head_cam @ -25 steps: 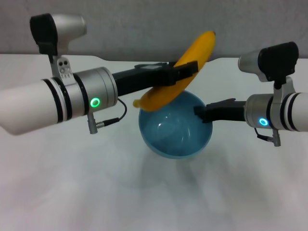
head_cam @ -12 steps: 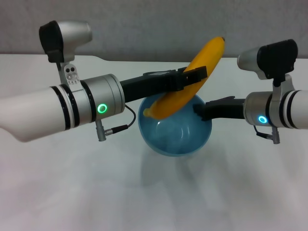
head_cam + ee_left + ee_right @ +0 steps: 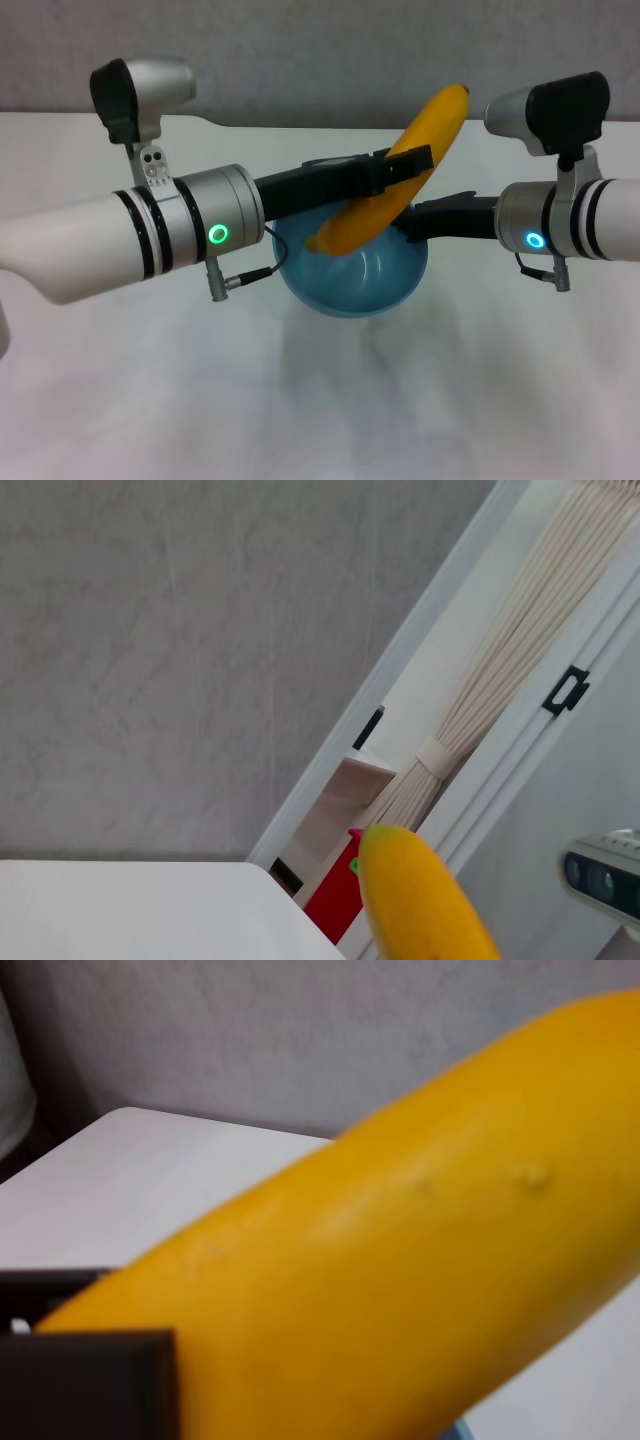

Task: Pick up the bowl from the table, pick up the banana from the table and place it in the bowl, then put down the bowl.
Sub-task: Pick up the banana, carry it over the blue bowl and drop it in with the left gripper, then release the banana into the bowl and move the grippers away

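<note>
Above the white desk (image 3: 320, 400), the right hand (image 3: 412, 225) grips the raised bowl (image 3: 350, 275) while the left hand (image 3: 400, 172) clamps the banana (image 3: 395, 175), tilted over it. Next, judging by this: lower and release.

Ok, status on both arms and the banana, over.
Left end effector shut on banana, tilted over the bowl. Right end effector holding bowl rim, bowl off the table. Nothing in the way.
</note>
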Tool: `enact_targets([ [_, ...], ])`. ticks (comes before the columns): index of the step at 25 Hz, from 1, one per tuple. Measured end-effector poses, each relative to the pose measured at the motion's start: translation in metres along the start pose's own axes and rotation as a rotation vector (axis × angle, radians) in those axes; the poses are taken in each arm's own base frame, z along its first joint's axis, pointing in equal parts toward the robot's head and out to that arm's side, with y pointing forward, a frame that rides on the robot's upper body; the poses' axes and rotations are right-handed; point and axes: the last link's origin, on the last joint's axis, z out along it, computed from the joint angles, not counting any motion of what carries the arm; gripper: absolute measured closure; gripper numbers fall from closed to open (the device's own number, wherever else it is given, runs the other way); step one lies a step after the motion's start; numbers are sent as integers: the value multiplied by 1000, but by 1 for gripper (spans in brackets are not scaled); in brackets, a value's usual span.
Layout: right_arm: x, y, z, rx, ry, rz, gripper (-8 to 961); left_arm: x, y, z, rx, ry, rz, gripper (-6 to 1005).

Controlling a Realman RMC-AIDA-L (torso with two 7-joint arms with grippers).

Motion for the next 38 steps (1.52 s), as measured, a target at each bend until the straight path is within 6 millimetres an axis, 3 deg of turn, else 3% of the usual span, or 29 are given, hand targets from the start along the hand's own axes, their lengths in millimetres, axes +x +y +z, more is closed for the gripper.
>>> enact_targets([
  [12, 1, 1, -1, -3, -1, 5, 918, -5, -12, -6, 7, 43, -41, 477],
  [17, 3, 0, -1, -2, 1, 10, 918, -7, -16, -7, 18, 44, -52, 287],
  [22, 7, -2, -2, 2, 5, 24, 918, -5, -18, -11, 19, 67, -51, 215],
  [31, 24, -14, -9, -9, 43, 109, 918, 7, -31, -27, 60, 134, -56, 135],
  [38, 39, -30, -15, -21, 100, 205, 918, 14, -43, -42, 105, 150, -42, 135],
])
